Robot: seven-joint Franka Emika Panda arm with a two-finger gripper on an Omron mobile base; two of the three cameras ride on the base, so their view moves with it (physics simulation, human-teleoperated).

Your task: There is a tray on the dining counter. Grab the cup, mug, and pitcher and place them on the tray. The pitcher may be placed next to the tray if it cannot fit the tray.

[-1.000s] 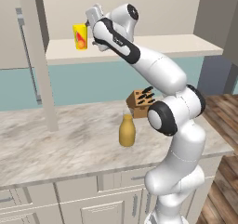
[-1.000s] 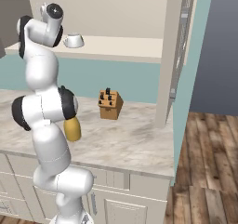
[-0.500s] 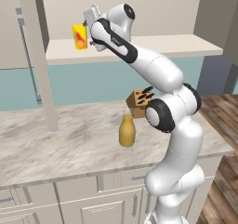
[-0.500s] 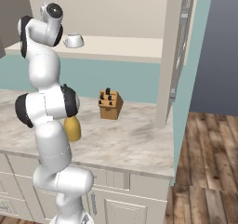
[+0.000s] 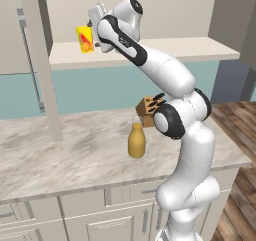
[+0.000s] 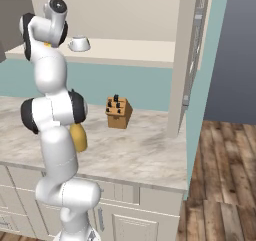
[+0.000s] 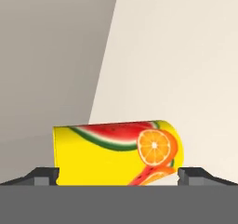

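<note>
Hand view shows the gripper (image 7: 118, 176) spread wide around the cup (image 7: 116, 154), likely light, rigid, slippery: pinch mid-wall.

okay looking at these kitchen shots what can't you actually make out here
- Cup, hand view: its lower side is hidden behind the grey gripper body, so contact with the fingertips is unclear.
- Pitcher, right base view: mostly hidden behind the arm.
- Mug, right base view: too small to show its mark.
</note>
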